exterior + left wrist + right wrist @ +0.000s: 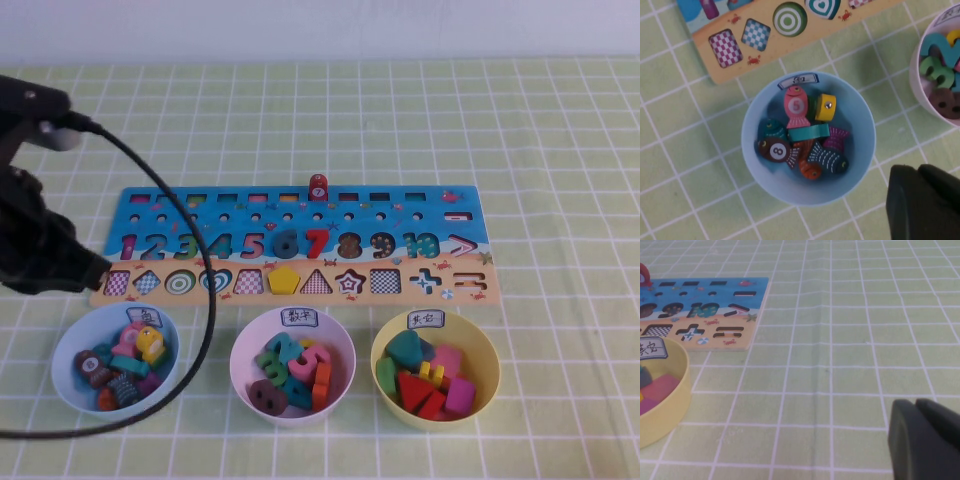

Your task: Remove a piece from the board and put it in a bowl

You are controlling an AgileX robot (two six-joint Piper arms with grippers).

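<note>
**High view: yellow pentagon sits in the board, both arms off to the sides**

High view shows the small flat yellow pentagon piece (284, 280) seated in its cutout in the tan lower strip of the long blue-and-tan puzzle board (400, 215), between a pink checked shape and a checked triangle. The round yellow bowl with a white handwritten label (483, 341) stands just in front of the board's right end and holds a red triangle block (412, 389) among green, pink and yellow pieces.

The left end effector (95, 270) hangs at the board's left end, above the light blue bowl (64, 345), well apart from the pentagon. In the left wrist view its dark fingers (922, 202) appear pressed together and hold nothing, poised beside the light blue bowl of painted fish pieces.

The right end effector (925, 440) is outside the high view; its wrist view shows dark fingers close together, empty, over bare cloth, apart from the yellow bowl and the board's right end.

A pale pink bowl (245, 345) of numerals stands between the other two. The table (560, 150) wears a light green cloth with a white grid, and a pale wall runs behind it.
</note>
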